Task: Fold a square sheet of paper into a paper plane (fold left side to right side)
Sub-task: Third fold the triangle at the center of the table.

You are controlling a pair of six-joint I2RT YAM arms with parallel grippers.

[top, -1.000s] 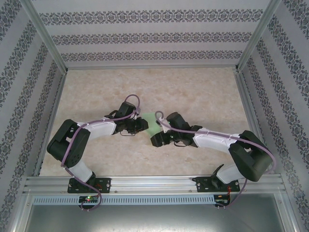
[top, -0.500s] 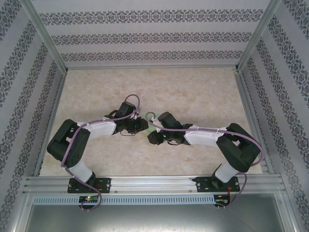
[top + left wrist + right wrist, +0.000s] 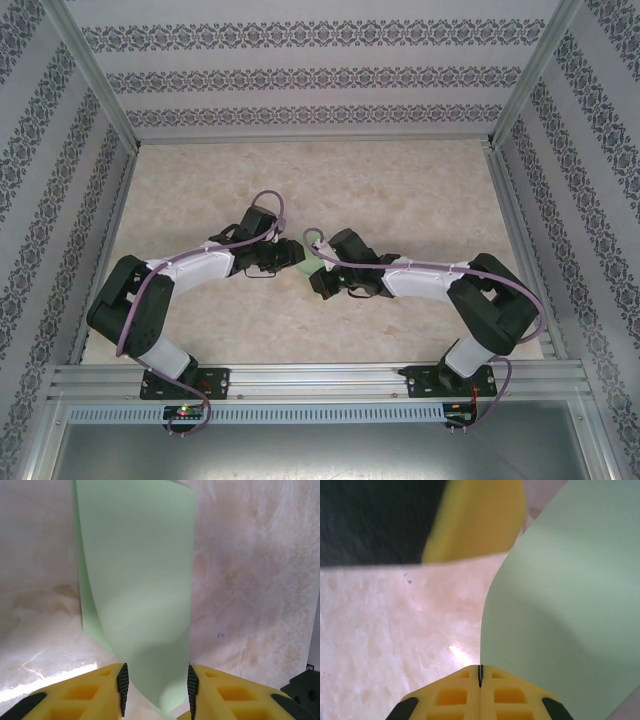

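Grip first: my right gripper (image 3: pixel 480 672) has its yellow fingers pressed flat together, with no gap at the seam. The edge of the square sheet of paper (image 3: pixel 570 605) runs straight down into that seam, so I read it as pinching the sheet at its border. From there the pale green paper rises up and to the right in a soft curve, lifted off the marbled table (image 3: pixel 380 630).

My left gripper (image 3: pixel 156 680) stands partly open, its black pads (image 3: pixel 122 682) apart. The paper (image 3: pixel 140 580) passes between them and stretches away over the table (image 3: pixel 250 580), its left side curled upward. I cannot tell whether either pad actually touches the sheet.

From above, both grippers meet near the middle of the table, the left (image 3: pixel 297 256) just beside the right (image 3: pixel 318 284). Only a sliver of green (image 3: pixel 316 263) shows between them.

Compared with a second ago, my right arm has swung inward and its elbow has pulled in from the right rail. Its gripper has gone from wide to fully closed. The left arm has drawn back a little to the left and its jaws have loosened slightly. More of the sheet showed between the two heads then; they now cover most of it.
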